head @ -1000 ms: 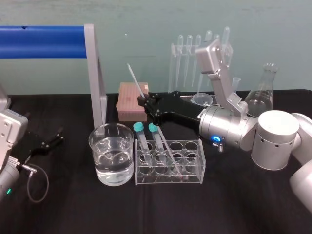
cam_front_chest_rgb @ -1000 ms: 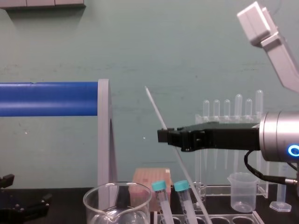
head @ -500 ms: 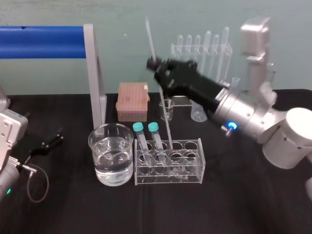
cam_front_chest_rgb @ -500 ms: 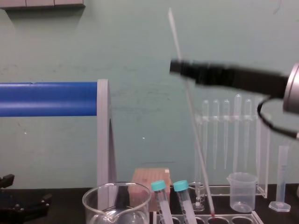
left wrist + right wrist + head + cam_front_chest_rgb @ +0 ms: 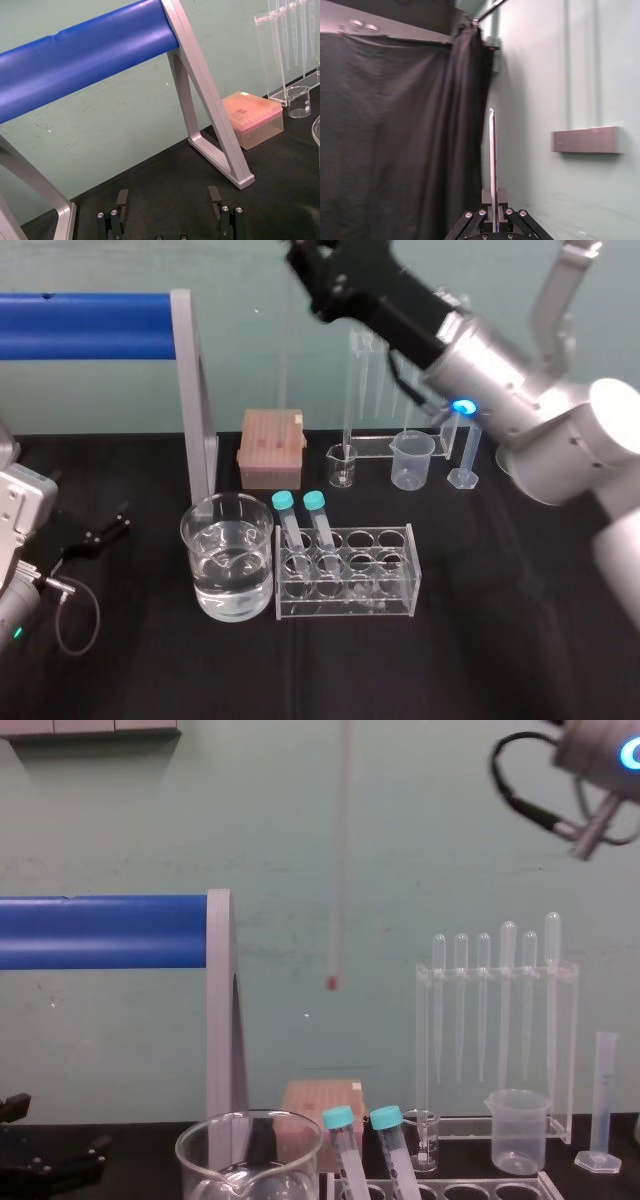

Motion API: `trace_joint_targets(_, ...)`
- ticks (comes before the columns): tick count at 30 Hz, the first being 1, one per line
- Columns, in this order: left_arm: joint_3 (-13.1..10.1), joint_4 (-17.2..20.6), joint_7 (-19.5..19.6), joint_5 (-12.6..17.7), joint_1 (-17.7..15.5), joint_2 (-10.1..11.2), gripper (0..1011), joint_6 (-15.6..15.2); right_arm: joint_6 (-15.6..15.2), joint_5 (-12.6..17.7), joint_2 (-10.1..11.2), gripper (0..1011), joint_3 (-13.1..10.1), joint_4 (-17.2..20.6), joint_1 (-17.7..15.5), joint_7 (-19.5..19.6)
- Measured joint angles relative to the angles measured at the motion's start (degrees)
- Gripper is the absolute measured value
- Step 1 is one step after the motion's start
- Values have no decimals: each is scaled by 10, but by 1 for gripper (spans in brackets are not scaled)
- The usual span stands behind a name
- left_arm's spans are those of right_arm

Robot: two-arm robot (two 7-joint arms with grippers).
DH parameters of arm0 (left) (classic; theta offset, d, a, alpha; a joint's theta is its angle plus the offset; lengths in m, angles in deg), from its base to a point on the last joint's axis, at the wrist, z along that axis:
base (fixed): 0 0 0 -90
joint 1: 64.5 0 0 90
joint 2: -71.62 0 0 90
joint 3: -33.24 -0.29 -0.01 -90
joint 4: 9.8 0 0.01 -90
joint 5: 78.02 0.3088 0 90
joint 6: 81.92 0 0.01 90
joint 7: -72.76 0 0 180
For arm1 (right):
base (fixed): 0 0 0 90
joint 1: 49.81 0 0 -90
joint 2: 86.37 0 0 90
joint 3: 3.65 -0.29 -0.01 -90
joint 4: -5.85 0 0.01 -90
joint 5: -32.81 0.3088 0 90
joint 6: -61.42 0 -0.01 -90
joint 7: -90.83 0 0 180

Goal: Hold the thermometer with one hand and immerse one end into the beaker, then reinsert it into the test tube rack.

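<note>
**Thermometer [image 5: 339,850] poised high above the table [image 5: 500,650], beaker [image 5: 200,575] dip yet to come.**

The right tool [image 5: 493,202] is clamped on the thermometer, red tip down, well above the water-filled beaker. It looks to need a plumb descent, clear of the teal-capped tubes [image 5: 293,525] in the test tube rack [image 5: 350,602] and the grey frame post [image 5: 197,400] just beside the beaker. The left tool [image 5: 168,200], fingers wide, lies parked at the left.

Blurred thermometer [image 5: 340,870], top end cut by chest view's upper edge, scale marks unreadable, beaker [image 5: 290,1165] base cropped below
</note>
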Motion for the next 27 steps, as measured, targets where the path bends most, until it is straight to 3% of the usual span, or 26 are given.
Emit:
trace_joint_targets(5, 0, 0, 0, 0, 0, 0, 1008, 0, 17, 10, -26, 57, 38, -49, 23, -41)
trace_joint_targets(11, 0, 0, 0, 0, 0, 0, 1008, 0, 36, 4, -47, 57, 71, -112, 32, -61)
trace_joint_targets(17, 0, 0, 0, 0, 0, 0, 1008, 0, 56, 1, -64, 57, 82, -176, 32, -80)
trace_joint_targets(27, 0, 0, 0, 0, 0, 0, 1008, 0, 96, 4, -84, 57, 86, -244, 24, -121)
